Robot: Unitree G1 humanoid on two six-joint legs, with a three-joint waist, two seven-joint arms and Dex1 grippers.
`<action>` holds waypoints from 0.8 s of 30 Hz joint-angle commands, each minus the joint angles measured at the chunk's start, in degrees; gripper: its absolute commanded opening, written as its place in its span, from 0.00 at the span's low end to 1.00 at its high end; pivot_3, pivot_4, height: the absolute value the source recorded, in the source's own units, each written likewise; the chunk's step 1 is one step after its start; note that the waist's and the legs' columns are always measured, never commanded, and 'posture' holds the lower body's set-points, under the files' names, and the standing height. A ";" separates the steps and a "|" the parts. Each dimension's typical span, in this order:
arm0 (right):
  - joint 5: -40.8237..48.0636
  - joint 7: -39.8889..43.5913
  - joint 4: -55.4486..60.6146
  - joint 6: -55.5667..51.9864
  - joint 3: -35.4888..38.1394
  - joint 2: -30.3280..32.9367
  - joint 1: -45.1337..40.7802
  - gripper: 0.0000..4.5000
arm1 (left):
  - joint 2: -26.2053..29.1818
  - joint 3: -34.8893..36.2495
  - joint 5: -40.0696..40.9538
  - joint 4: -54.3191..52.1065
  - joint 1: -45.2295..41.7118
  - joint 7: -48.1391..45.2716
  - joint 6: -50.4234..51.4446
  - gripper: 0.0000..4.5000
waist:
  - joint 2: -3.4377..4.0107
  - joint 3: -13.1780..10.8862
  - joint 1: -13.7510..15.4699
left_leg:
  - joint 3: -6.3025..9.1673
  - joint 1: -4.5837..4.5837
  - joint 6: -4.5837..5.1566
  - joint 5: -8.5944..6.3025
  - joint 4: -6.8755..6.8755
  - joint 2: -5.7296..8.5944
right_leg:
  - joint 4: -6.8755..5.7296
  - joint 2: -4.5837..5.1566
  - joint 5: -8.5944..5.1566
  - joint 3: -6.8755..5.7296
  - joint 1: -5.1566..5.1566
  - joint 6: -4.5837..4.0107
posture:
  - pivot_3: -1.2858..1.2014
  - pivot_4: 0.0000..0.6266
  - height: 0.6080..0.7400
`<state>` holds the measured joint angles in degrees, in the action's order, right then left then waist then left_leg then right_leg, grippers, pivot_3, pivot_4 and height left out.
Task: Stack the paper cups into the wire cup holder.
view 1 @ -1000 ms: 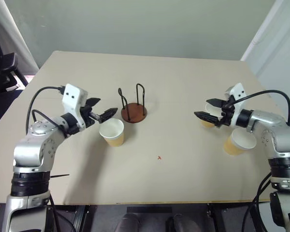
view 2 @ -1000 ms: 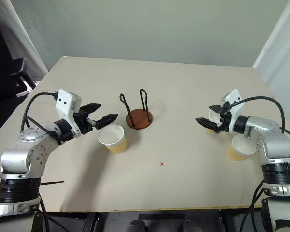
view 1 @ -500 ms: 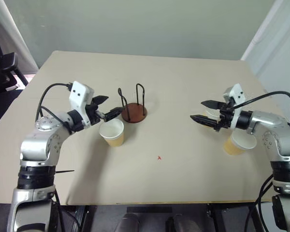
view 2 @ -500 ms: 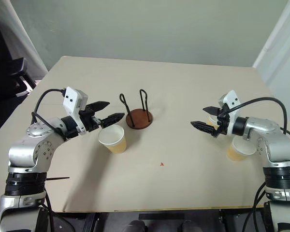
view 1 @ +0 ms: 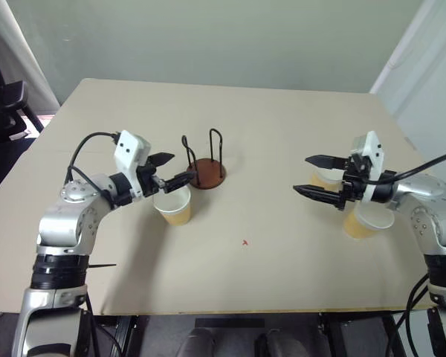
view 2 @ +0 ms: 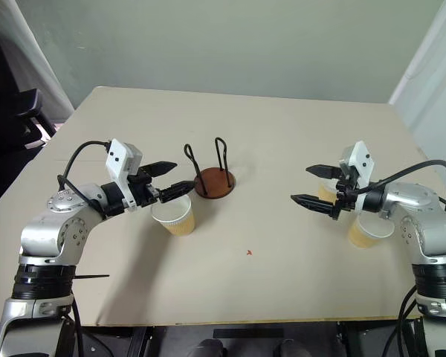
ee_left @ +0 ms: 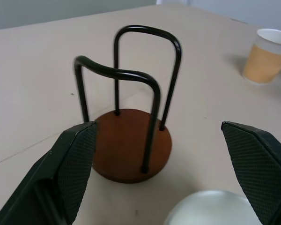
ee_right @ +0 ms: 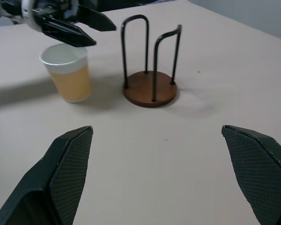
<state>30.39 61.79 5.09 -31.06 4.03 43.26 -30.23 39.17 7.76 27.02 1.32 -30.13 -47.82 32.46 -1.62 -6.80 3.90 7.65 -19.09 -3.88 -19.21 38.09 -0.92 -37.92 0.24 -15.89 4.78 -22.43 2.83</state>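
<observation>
The wire cup holder (view 1: 205, 162) stands upright on the beige desk (view 1: 238, 134), its round reddish-brown base flat on the surface and its two black wire loops rising from it with nothing between them. One paper cup (view 1: 173, 205) stands upright just beside the holder, on the near left side of it, close to the base but not touching it, its white inside open to the top. The left gripper (view 1: 172, 169) hangs above that cup's rim, pointing toward the holder, its two black fingers spread wide and holding nothing; the fingertips reach close to the holder's nearer wire loop. Well apart from the holder, toward the right side of the desk, the other two paper cups stand upright: one (view 1: 366, 218) nearer the front edge and the second (view 1: 325, 178) a little farther back, partly hidden behind the right arm. The right gripper (view 1: 309, 175) hovers over the desk between those two cups and the holder, pointing toward the holder, its fingers also spread wide and empty. A small red mark (view 1: 244, 242) lies on the desk in front of the holder.
</observation>
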 commanded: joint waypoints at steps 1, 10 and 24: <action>2.34 2.09 2.56 -0.45 2.27 1.76 0.13 0.99 | 0.57 -0.62 -0.44 -0.44 -0.52 -1.90 -1.23 1.00 | 0.00 0.00 0.00 | 0.00 -0.01 0.00 0.00 0.00 0.00 | 0.01 0.00 0.00 0.00 0.00 0.00 | 0.52 0.24 1.00; 0.52 1.33 1.59 0.80 1.41 1.78 -0.57 0.99 | -1.56 -3.09 -5.13 5.73 -4.53 -0.34 -5.33 1.00 | 0.00 0.00 0.02 | 0.02 0.01 0.03 0.02 0.04 -0.02 | -0.02 0.02 0.01 0.00 0.02 0.02 | 0.52 0.24 1.00; -0.26 -0.35 1.53 0.93 1.56 1.59 -0.48 0.99 | -5.29 -4.75 -6.53 9.86 -8.33 -1.89 -6.02 1.00 | 0.00 0.00 0.05 | 0.00 0.00 0.06 0.03 0.06 0.00 | 0.01 0.04 0.05 0.01 0.05 0.08 | 0.52 0.24 1.00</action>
<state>30.02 61.72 5.19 -30.77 4.00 44.16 -29.93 34.08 3.32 20.69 11.26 -37.34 -48.86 27.32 -1.62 -6.80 3.95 7.66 -19.08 -3.82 -19.17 38.16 -0.92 -37.92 0.28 -15.84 4.79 -22.38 2.91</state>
